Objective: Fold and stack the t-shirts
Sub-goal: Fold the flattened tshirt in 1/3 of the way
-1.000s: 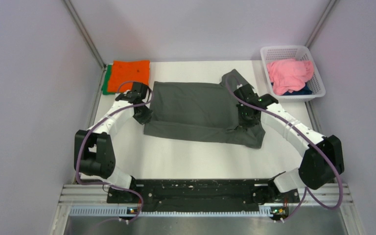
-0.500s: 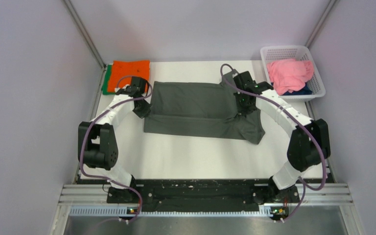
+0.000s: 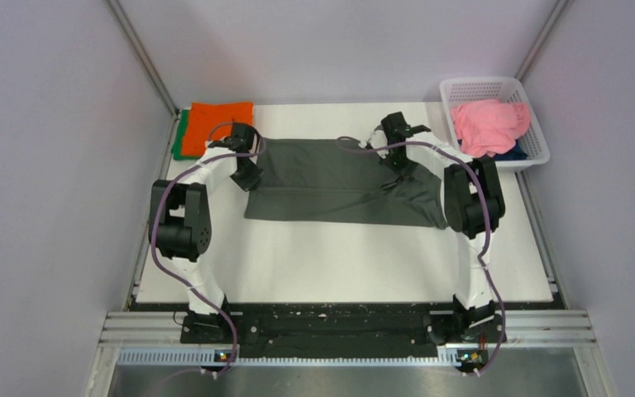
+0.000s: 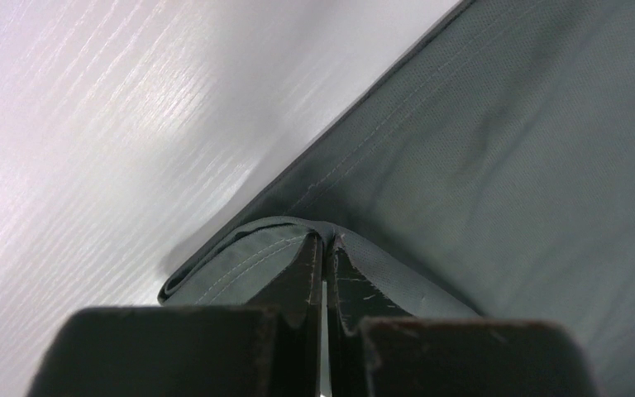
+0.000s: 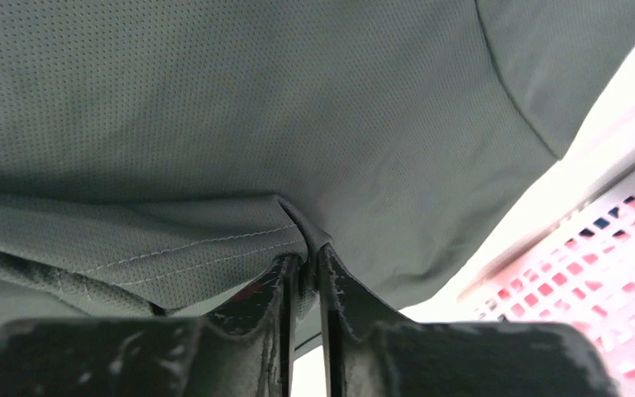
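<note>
The dark grey t-shirt (image 3: 339, 186) lies half-folded across the far middle of the table (image 3: 339, 273), between the folded orange t-shirt (image 3: 219, 120) and the basket (image 3: 496, 84). The left hand (image 4: 324, 248) is clamped tight on a doubled hem at the shirt's left edge. The right hand (image 5: 302, 260) pinches a puckered hem at the right edge, with only a sliver of gap between its fingers. If one grip slips first, or the hands pull away unevenly, the folded layer would likely drag askew and bunch near the right sleeve.
</note>
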`<state>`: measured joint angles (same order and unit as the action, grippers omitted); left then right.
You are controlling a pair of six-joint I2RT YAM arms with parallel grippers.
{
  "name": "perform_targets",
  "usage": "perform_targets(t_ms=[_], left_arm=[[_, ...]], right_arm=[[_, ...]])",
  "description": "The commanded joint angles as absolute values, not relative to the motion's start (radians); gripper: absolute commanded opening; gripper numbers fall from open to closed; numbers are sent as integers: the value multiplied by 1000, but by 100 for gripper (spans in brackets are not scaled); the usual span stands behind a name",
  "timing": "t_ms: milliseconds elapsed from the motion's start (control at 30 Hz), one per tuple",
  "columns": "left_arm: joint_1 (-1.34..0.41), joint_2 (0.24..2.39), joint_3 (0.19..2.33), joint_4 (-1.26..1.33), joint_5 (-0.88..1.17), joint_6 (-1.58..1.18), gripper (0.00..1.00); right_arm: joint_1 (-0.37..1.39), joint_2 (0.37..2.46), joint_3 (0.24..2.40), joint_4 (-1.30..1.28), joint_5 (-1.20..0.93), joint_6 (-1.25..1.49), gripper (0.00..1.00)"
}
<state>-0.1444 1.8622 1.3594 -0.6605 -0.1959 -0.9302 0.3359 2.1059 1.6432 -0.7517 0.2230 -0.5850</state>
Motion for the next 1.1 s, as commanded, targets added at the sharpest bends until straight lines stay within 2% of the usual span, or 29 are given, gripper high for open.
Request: perform_targets(t_ms=[0, 67, 100, 133, 167, 200, 233, 300, 333, 433, 500, 667, 800, 1000, 1067], left_arm=[[-140, 1871, 1398, -639, -212, -930, 0], [-140, 1877, 1408, -640, -214, -929, 13], [-140, 1879, 1416, -649, -209, -927, 22], [-140, 1879, 1425, -659, -205, -924, 30], [-141, 1873, 1431, -666, -204, -925, 40], [-143, 1862, 1433, -670, -203, -925, 52], [-145, 1846, 1432, -674, -207, -926, 60], [-156, 1807, 1421, -681, -224, -927, 95], [-164, 1787, 1416, -685, -231, -927, 98], [-194, 1724, 1391, -687, -238, -917, 99], [-213, 1703, 1378, -676, -236, -898, 99], [-232, 1751, 1369, -611, -112, -857, 99], [-246, 1832, 1389, -595, -68, -851, 99], [-247, 1942, 1402, -595, -93, -832, 99], [-247, 1962, 1396, -603, -86, -827, 99]], right_arm=[[334, 2107, 1687, -655, 221, -741, 18], [334, 2092, 1652, -583, 230, -727, 27], [334, 2076, 1630, -540, 252, -711, 53], [334, 2055, 1607, -495, 271, -696, 95], [334, 2032, 1589, -445, 290, -674, 98], [334, 1989, 1566, -393, 320, -645, 99], [334, 1951, 1546, -364, 318, -623, 99], [334, 1863, 1491, -300, 309, -558, 99], [334, 1817, 1441, -256, 311, -516, 99], [334, 1671, 1315, -139, 364, -295, 99], [334, 1589, 1246, -162, 364, -73, 99], [334, 1470, 1074, -233, 51, 287, 99], [333, 1479, 1001, -296, -36, 403, 98], [328, 1582, 937, -208, 82, 338, 98], [315, 1621, 934, -212, 51, 346, 99]])
